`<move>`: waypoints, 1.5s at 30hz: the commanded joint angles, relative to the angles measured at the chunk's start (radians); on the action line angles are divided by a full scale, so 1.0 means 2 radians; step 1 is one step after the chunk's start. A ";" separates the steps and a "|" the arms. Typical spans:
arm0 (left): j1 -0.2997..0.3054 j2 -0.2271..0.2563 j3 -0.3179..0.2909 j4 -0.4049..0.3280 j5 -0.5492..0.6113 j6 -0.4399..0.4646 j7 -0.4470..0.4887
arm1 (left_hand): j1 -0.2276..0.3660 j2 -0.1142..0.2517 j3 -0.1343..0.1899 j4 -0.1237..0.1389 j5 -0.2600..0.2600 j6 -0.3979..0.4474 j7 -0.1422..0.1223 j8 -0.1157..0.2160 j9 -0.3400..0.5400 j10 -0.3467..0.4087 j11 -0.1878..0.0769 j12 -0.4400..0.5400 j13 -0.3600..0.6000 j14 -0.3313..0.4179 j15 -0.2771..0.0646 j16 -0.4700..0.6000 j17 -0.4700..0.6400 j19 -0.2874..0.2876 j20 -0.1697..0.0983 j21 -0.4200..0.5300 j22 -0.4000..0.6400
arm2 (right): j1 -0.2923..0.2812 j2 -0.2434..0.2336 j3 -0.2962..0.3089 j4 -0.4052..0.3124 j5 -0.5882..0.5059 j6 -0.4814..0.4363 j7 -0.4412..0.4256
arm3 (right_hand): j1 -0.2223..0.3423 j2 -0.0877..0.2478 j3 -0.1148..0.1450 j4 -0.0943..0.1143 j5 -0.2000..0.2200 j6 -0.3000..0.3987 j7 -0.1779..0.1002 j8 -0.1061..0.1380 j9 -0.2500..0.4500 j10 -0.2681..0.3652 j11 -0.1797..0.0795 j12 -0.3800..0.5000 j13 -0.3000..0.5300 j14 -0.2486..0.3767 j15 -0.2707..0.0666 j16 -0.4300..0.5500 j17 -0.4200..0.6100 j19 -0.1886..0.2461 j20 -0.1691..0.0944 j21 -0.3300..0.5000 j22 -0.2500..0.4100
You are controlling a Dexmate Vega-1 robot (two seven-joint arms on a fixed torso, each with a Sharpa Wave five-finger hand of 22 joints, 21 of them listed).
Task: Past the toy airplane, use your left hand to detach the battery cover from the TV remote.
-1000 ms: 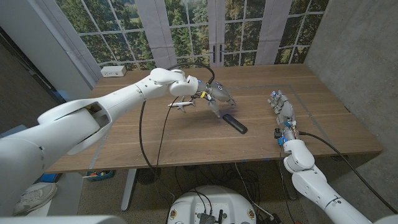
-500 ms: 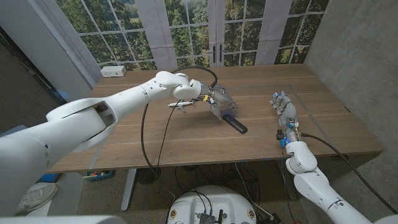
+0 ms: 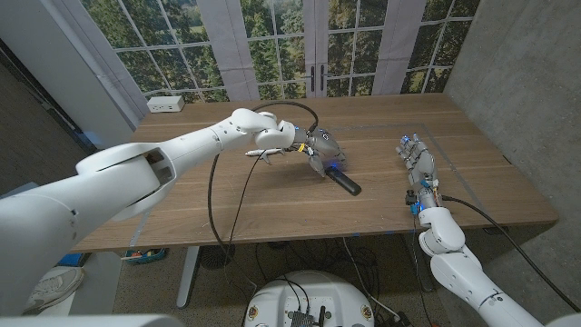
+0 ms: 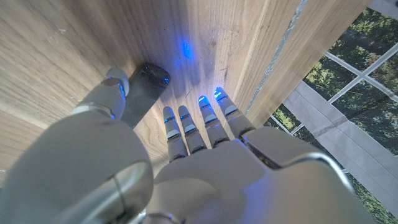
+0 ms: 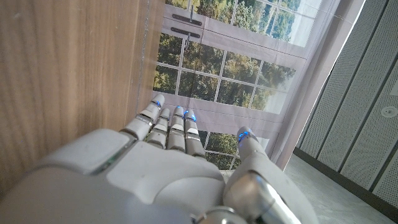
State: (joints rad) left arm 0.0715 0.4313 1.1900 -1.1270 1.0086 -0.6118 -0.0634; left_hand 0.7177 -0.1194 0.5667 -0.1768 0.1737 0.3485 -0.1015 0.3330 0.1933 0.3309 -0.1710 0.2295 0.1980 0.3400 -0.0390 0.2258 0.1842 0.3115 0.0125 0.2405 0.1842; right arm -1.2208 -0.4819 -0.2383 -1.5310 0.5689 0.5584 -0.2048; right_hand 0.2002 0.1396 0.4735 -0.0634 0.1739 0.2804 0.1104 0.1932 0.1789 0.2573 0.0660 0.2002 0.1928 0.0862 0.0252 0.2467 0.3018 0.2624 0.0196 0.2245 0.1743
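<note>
Currently the left robot hand (image 3: 323, 149) hovers, fingers spread and grasping nothing, over the TV remote (image 3: 343, 181), which lies on the tabletop (image 3: 272, 204) to the right of the toy airplane (image 3: 265, 153). For a clean detach, I judge the thumb should press the battery cover and slide lengthwise. The right robot hand (image 3: 417, 162) waits released.

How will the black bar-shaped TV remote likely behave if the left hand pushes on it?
The black bar-shaped TV remote lies flat on the smooth wooden table, so it would probably slide or pivot rather than roll. It looks rigid and light, and the left hand probably must pin it.

Wooden table (image 3: 272, 204): TV remote (image 3: 346, 183), toy airplane (image 3: 263, 153), power strip (image 3: 165, 104).
</note>
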 commanded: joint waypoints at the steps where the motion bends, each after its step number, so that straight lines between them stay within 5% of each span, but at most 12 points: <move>1: 0.003 -0.003 0.013 0.023 -0.002 -0.002 0.045 | 0.009 0.002 -0.004 0.002 0.000 0.007 0.002 0.005 0.001 0.012 -0.001 0.003 0.002 0.010 -0.060 0.004 0.001 0.007 0.000 0.003 0.002 | 0.000 0.001 0.000 0.003 -0.003 0.002 0.001 | -0.001 0.011 -0.002 0.002 0.000 0.004 0.001 0.001 0.002 0.003 0.000 0.002 0.003 0.004 -0.001 -0.002 0.001 0.005 0.002 -0.002 0.002; 11: 0.003 -0.007 0.023 0.035 0.001 0.001 0.058 | 0.018 0.013 -0.011 0.004 -0.001 0.016 0.006 0.009 0.001 0.032 -0.004 0.007 0.003 0.030 -0.065 0.009 0.003 0.019 -0.004 0.007 0.003 | 0.002 0.003 0.000 0.002 -0.002 0.000 -0.001 | -0.002 0.011 -0.002 0.002 0.000 0.003 0.002 0.001 0.002 0.004 0.000 0.002 0.003 0.004 0.000 -0.002 0.001 0.006 0.002 -0.003 0.002; 23: 0.012 -0.004 0.032 0.047 0.003 0.003 0.096 | 0.047 0.048 -0.050 0.003 0.001 0.049 0.014 0.026 0.001 0.095 -0.015 0.017 0.012 0.146 -0.094 0.078 0.050 0.085 -0.029 0.045 0.021 | 0.005 0.000 -0.001 0.002 -0.004 -0.003 -0.001 | -0.003 0.011 -0.002 0.002 0.000 0.005 0.001 0.001 0.002 0.004 0.001 0.001 0.003 0.005 0.000 -0.002 0.001 0.006 0.003 -0.004 0.002; 28: 0.013 -0.003 0.036 0.052 0.007 0.001 0.113 | 0.069 0.061 -0.062 0.001 0.002 0.069 0.017 0.036 0.001 0.128 -0.016 0.028 0.019 0.159 -0.096 0.099 0.077 0.104 -0.034 0.067 0.034 | 0.006 0.000 -0.002 0.002 -0.004 -0.004 0.000 | -0.003 0.011 -0.002 0.002 0.000 0.006 0.001 0.002 0.002 0.005 0.002 0.002 0.003 0.005 0.000 -0.001 0.000 0.007 0.003 -0.004 0.002; 39: 0.002 -0.013 0.045 0.048 -0.005 0.008 0.025 | 0.099 0.077 -0.068 0.002 0.006 0.098 0.014 0.040 -0.001 0.136 -0.018 0.028 0.026 0.134 -0.095 0.095 0.095 0.086 -0.027 0.082 0.050 | 0.005 0.001 0.000 0.001 -0.004 -0.004 -0.004 | -0.003 0.012 -0.002 0.002 0.001 0.007 0.001 0.001 0.002 0.006 0.002 0.002 0.003 0.006 0.000 -0.001 0.000 0.007 0.003 -0.005 0.002; 45: -0.003 -0.022 0.048 0.065 -0.016 -0.004 0.019 | 0.118 0.092 -0.069 -0.001 0.007 0.177 0.012 0.060 0.000 0.229 -0.017 0.061 0.032 0.198 -0.098 0.113 0.100 0.107 -0.036 0.113 0.056 | 0.003 0.000 0.001 0.000 -0.009 -0.003 -0.009 | -0.004 0.012 -0.003 0.002 0.001 0.007 0.001 0.001 0.002 0.006 0.001 0.002 0.003 0.006 0.000 -0.001 0.000 0.007 0.003 -0.005 0.002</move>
State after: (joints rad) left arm 0.0799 0.4106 1.2669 -1.0333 0.9983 -0.6003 0.0447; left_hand 0.9277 0.0483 0.4260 -0.1743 0.1811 0.5456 -0.0912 0.4270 0.1863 0.6694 -0.1727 0.3142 0.2463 0.6709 -0.0609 0.4294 0.3751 0.4978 -0.0484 0.4364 0.2895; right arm -1.2100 -0.4814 -0.2404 -1.5261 0.5588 0.5533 -0.2088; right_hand 0.1922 0.1477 0.4693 -0.0591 0.1739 0.2857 0.1159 0.1932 0.1789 0.2572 0.0661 0.2003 0.1928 0.0933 0.0249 0.2467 0.3019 0.2696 0.0268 0.2166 0.1743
